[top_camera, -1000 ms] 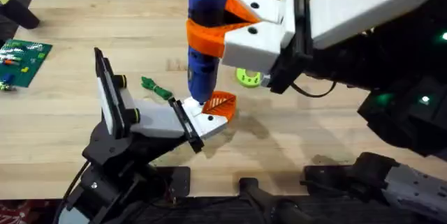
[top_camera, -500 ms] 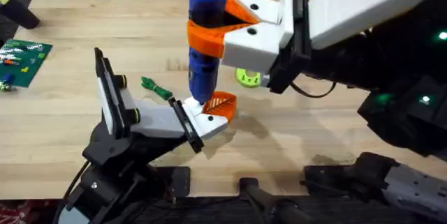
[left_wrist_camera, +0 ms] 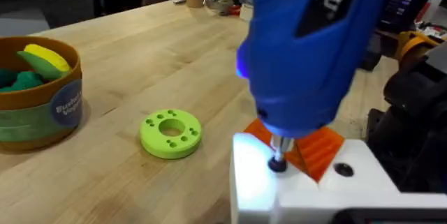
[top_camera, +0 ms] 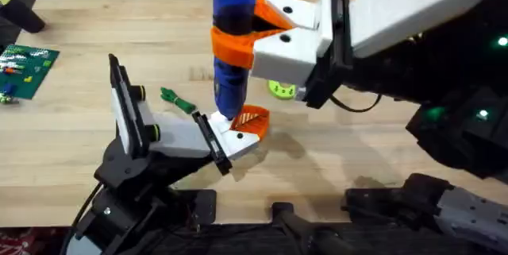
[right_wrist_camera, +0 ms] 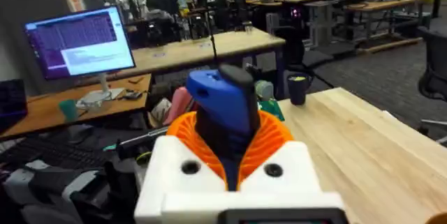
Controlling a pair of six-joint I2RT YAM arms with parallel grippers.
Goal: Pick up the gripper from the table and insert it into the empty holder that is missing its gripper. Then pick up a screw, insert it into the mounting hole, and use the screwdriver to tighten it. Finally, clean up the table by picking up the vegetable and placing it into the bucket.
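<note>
The screwdriver is held upright at frame center, clamped in the right end effector, its bit pressed on the white holder beside the orange gripper. The left end effector is closed.
</note>
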